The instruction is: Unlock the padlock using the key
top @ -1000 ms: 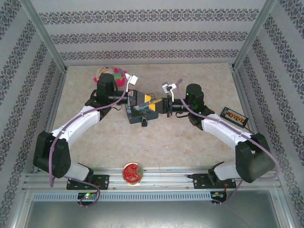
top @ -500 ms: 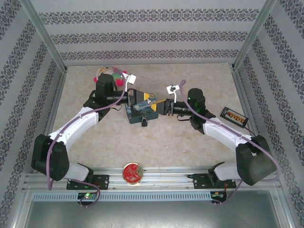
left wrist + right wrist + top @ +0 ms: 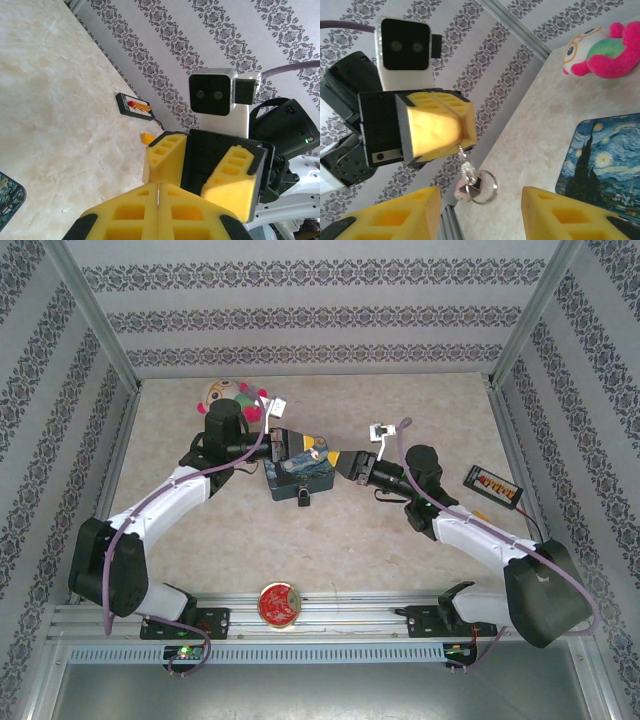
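Left gripper is shut, its yellow fingers pressed flat together, and from their tip the key hangs loose with its ring lowest (which end is pinched is too small to tell). Facing it, just beside, the right gripper is about half open and holds nothing. Both hover by the tin, the left above its far part and the right off its right edge. The padlock hangs at the tin's near edge, apart from both. The step in hand, I judge, is getting the key into a firm, aimed hold before any approach to the lock, since a dangling key will swing and cannot be steered into a slot. A good way would be for the right gripper to close square on the ring end, leaving the blade sticking straight out past the pads. The left should let go only once that pinch is sure. The free gripper should then steady the padlock's body, because so light a lock will likely skid or turn on its shackle when pushed. Which way the keyhole faces cannot be made out from above, so it wants checking first.
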You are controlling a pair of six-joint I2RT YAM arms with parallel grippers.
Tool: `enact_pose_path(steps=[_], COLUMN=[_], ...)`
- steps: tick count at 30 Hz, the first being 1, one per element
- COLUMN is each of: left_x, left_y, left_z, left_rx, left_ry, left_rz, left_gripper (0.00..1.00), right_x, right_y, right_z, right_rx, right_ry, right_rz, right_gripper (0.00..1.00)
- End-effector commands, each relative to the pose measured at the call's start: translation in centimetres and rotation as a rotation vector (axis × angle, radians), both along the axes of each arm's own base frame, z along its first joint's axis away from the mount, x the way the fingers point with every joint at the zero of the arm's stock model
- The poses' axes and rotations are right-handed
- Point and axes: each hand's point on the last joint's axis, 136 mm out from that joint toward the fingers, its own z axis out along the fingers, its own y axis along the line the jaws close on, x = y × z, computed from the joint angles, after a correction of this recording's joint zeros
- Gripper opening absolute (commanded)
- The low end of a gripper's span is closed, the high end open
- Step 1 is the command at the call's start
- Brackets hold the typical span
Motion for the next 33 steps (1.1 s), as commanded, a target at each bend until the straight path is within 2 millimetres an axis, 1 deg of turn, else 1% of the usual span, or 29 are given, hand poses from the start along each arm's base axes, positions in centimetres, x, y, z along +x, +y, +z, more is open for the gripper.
enact_pose_path(steps=[1, 5, 8, 11, 16, 22, 27, 33], left_x=[-0.2, -0.4, -0.3, -0.3, 0.0, 0.4, 0.9, 1.5], left_y=[-0.5, -0.4, -0.2, -0.1, 0.5, 1.1, 1.4, 1.7], left_z=[0.1, 0.0, 0.0, -0.3, -0.3, 0.0, 0.3, 0.8], left_rx=[-0.023, -0.022, -0.012, -0.001, 0.015, 0.021, -0.009, -0.052], left_ry=[-0.013, -0.011, -0.014, -0.01, -0.019, -0.033, -0.033, -0.027], left_rz=[-0.016, -0.015, -0.006, 0.007, 0.055, 0.088, 0.115, 0.132], left_gripper=[0.0, 0.0, 0.0, 0.0, 0.0, 0.0, 0.0, 0.0], right_x=[0.5, 0.9, 1.2, 1.4, 1.7, 1.7, 1.5, 1.4], right_y=[1.1, 2.7, 3.6, 4.1, 4.5, 4.7, 4.8, 4.7], right_z=[1.9, 2.2, 2.5, 2.5, 1.9, 1.8, 1.6, 1.5], right_rx=[0.052, 0.066, 0.086, 0.112, 0.129, 0.141, 0.143, 0.146], right_ry=[-0.043, -0.052, -0.055, -0.05, -0.037, -0.027, -0.021, -0.019], right_rz=[0.009, 0.059, 0.097, 0.128, 0.146, 0.16, 0.167, 0.164], right_gripper=[0.46, 0.42, 0.36, 0.33, 0.3, 0.29, 0.28, 0.31])
